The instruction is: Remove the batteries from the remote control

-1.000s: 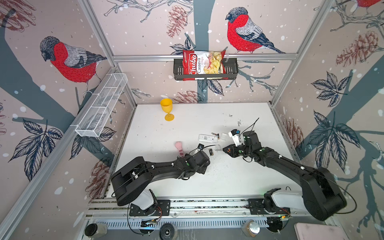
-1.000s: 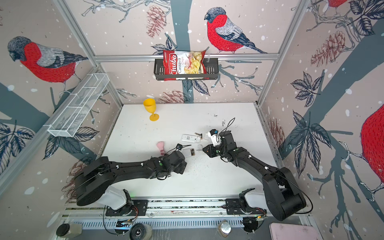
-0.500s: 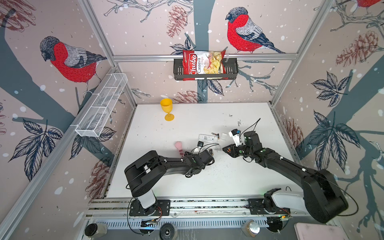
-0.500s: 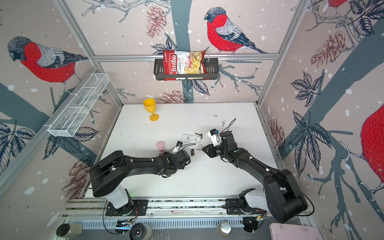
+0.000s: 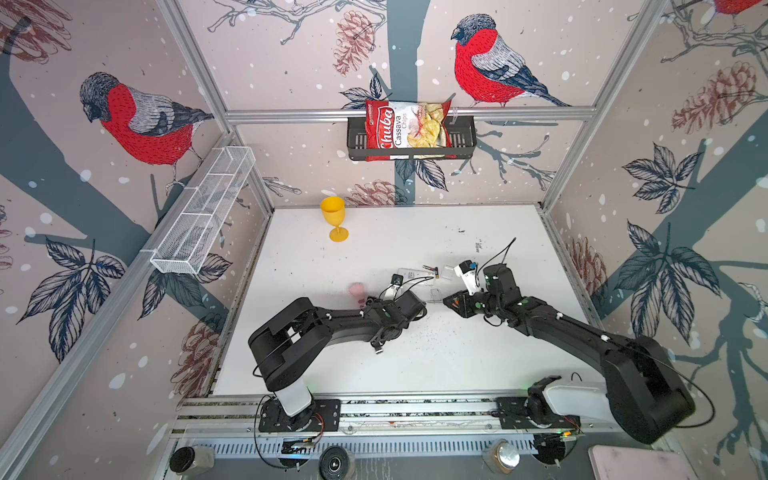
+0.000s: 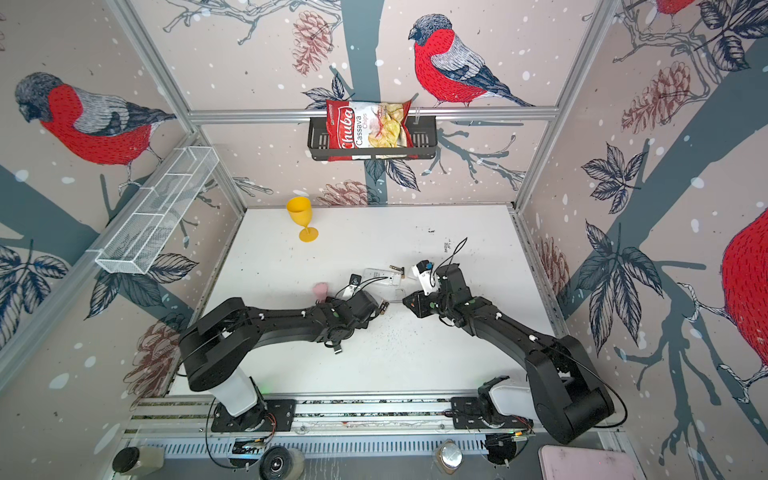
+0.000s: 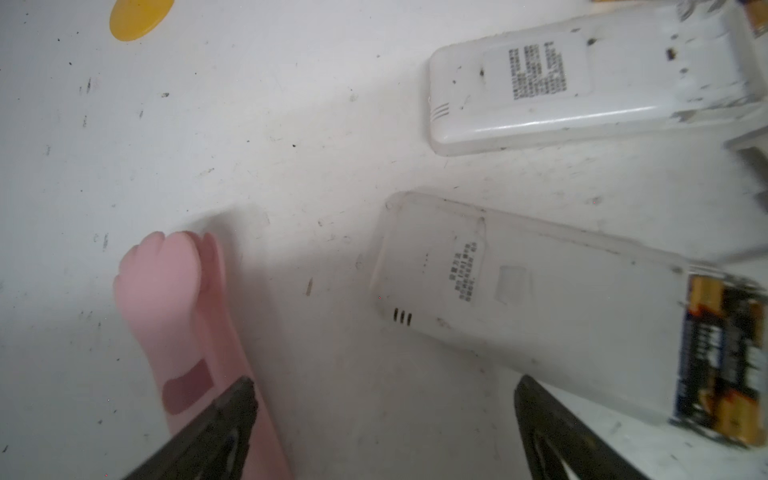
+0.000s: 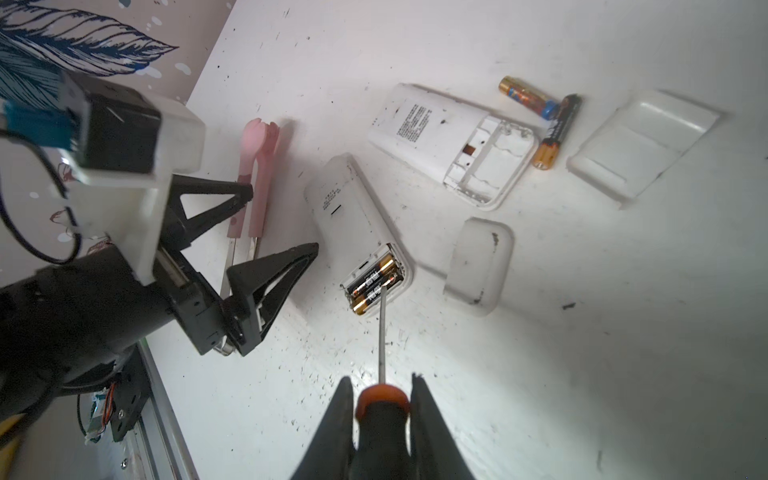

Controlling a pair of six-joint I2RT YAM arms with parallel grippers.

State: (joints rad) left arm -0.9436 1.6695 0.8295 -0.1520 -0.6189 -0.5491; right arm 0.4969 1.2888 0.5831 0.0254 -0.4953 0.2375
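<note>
Against the frame of a second ago, the left arm's elbow is carried further in over the white table [image 5: 415, 365]. The left hand [image 6: 382, 308] is brought nearer to the right hand [image 5: 449, 300]. The right arm is seen unchanged. The left hand is kept spread wide and empty, and the right hand is still pressed onto the orange-and-black screwdriver [image 8: 380, 419].

In both top views the things between the hands are small and partly hidden, so no seated battery can be made out. The right wrist view shows more. The nearer white remote control [image 8: 357, 224] is laid back up with its compartment open. Two dark batteries with golden ends [image 8: 374, 286] are seated in it side by side, and the screwdriver's metal tip is set against them. The farther white remote control [image 8: 436, 133] is shown with its compartment bare. Two loose batteries [image 8: 557, 133] lie touching each other just beside it, and two white covers [image 8: 478, 266] lie on the table nearby.

Only in the left wrist view are the printed labels on both remote backs seen closely. A pink paw-ended tool [image 7: 174, 299] is partly covered there by one spread finger. The yellow plastic goblet [image 5: 334, 216] is shown whole in the top views alone, well apart at the back.
</note>
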